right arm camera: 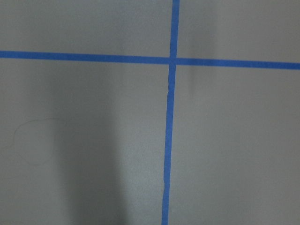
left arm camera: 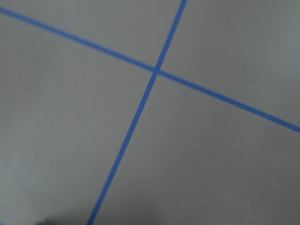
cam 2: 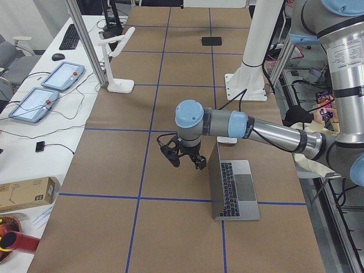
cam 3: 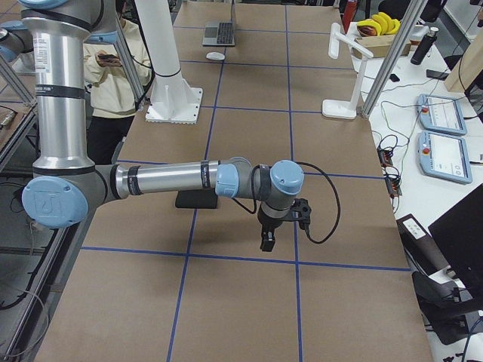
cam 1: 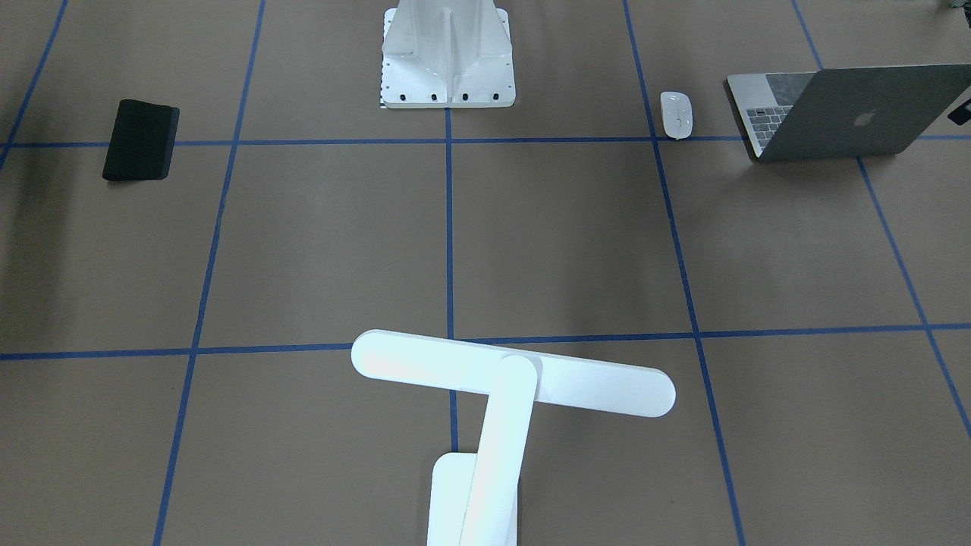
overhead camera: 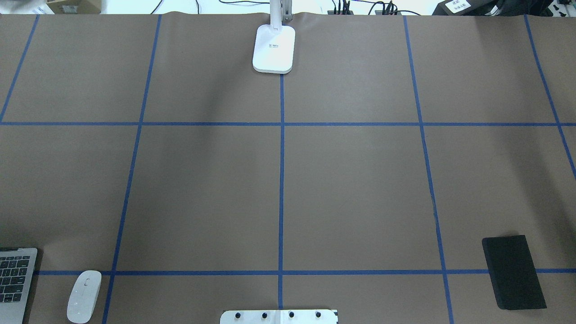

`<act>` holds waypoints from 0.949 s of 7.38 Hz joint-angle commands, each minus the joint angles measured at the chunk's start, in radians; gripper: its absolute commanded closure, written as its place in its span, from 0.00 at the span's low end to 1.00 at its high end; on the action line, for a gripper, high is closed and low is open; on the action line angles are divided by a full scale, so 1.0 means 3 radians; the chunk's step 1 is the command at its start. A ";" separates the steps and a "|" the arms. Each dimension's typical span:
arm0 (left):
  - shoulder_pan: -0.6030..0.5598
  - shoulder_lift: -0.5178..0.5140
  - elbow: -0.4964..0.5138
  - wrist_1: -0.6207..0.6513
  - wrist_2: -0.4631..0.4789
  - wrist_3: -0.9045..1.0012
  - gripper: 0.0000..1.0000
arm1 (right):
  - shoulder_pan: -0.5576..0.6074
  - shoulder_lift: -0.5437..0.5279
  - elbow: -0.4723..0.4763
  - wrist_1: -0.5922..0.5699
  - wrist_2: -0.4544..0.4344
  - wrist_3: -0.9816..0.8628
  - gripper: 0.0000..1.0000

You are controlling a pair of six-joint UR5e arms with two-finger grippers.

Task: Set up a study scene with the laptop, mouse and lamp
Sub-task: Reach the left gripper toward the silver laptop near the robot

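While both arms hang over the brown table (overhead camera: 360, 189), wide open room runs across its middle between the blue tape lines (overhead camera: 281, 180). At the near left edge sits the open laptop (overhead camera: 15, 279), cut off overhead; the front view shows an apple logo on its lid. Just right of it, apart, lies the mouse (overhead camera: 84, 296). At the far middle edge stands the lamp (overhead camera: 274, 49), head cut off overhead, base print too small to read. Near right lies a black pad (overhead camera: 513, 272). The left gripper (cam 2: 185, 156) hangs just behind the laptop lid and the right gripper (cam 3: 281, 226) near the pad; both are wide open and empty.
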 commanded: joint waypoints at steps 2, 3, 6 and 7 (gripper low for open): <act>-0.0032 0.0582 -0.0286 -0.0021 -0.0086 -0.0533 0.00 | 0.0012 -0.0092 -0.0017 0.0081 0.0042 -0.0001 0.00; -0.0032 0.0710 -0.0281 -0.0036 -0.0086 -0.0576 0.00 | 0.0012 -0.0092 -0.0018 0.0081 0.0078 -0.0006 0.00; -0.0027 0.0803 -0.0103 -0.0052 -0.0086 -0.0642 0.00 | 0.0012 -0.0164 0.0018 0.0249 0.0078 -0.0001 0.00; -0.0017 0.0803 -0.0072 -0.0057 -0.0086 -0.0739 0.00 | 0.0012 -0.0164 0.0018 0.0270 0.0078 -0.0006 0.00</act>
